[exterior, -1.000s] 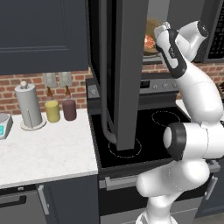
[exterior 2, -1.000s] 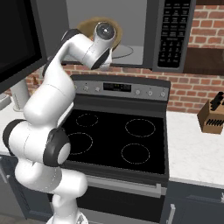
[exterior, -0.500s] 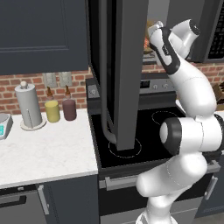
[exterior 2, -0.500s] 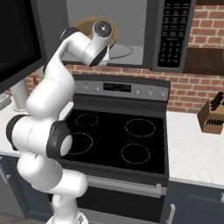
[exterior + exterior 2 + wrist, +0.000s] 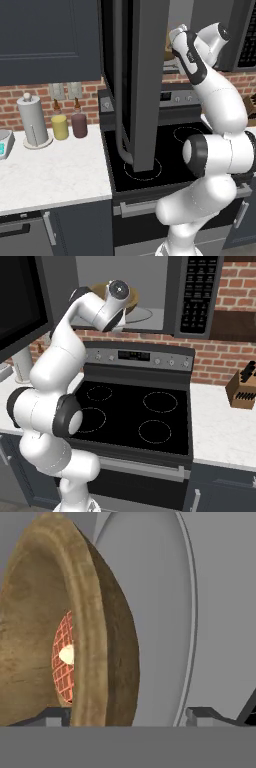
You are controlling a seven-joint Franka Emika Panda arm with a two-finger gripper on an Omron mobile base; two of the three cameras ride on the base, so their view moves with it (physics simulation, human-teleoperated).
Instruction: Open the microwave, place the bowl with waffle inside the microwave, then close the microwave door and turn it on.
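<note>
Fingertips of the gripper [image 5: 127, 714] spread apart, one on each side of the bowl's [image 5: 85, 637] rim, neither clearly pressing it; grip apparently let go. Directly ahead of the fingers, bowl sitting on the pale glass turntable [image 5: 185, 612] inside the microwave [image 5: 197, 296]. Waffle [image 5: 64, 657] lying in the bowl's hollow, just beyond the near fingertip, grid and pale centre spot plain to see. Microwave door [image 5: 137, 85] swung fully open, standing edge-on well off to the gripper's left, handle bar curving down its lower edge. Button panel off to the gripper's right, untouched by anything.

Judged from this: opening done, bowl with waffle placed inside. Left to do: backing the hand out of the cavity, swinging the door shut, pressing the start button.
</note>
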